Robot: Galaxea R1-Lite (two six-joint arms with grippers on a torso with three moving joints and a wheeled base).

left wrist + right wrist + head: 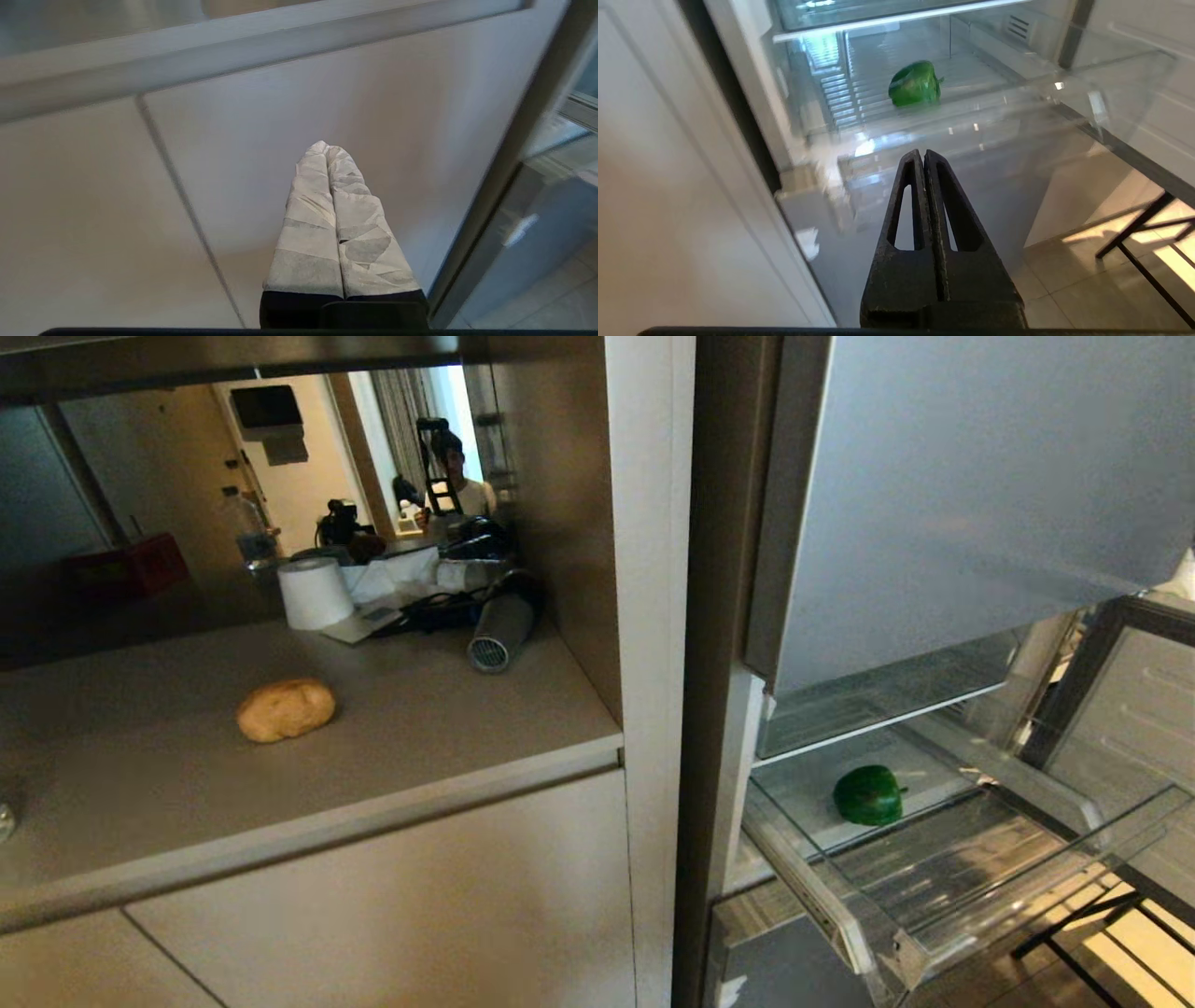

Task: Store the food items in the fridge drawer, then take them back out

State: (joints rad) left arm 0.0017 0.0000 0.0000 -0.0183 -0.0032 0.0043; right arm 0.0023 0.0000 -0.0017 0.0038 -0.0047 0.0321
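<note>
Leftmost, on the beige counter (420, 737) set into a cabinet niche, lies the rounded tan-yellow potato-like lump (286, 709), on the open front part of the surface. Behind it, toward the mirrored back wall, stand a white paper roll (315, 593) and a grey ribbed cylinder (499, 633) lying on its side among dark cables. A dim red box (126, 565) shows in the far left of the niche, and a person's reflection appears in the mirror. Below the counter run the flat beige cabinet doors (392, 896).

The left end effector (327, 145), its fingers wrapped in pale tape, is clenched with nothing between them; it hangs in front of the cabinet doors, below the counter edge.

Further right, past the white upright panel, the silver-grey fridge (980, 495) stands with its lower door open. The wide, shallow clear plastic fridge drawer (934, 933) is pulled out toward the robot. Inside it, toward the back on the ribbed bottom, rests the glossy, lumpy green bell pepper (869, 794), well apart from the potato-like lump.

The right end effector (923, 153), black with slotted fingers, is clenched and empty; it is parked low in front of the drawer's clear front wall, with the pepper beyond it, apart from it.
</note>
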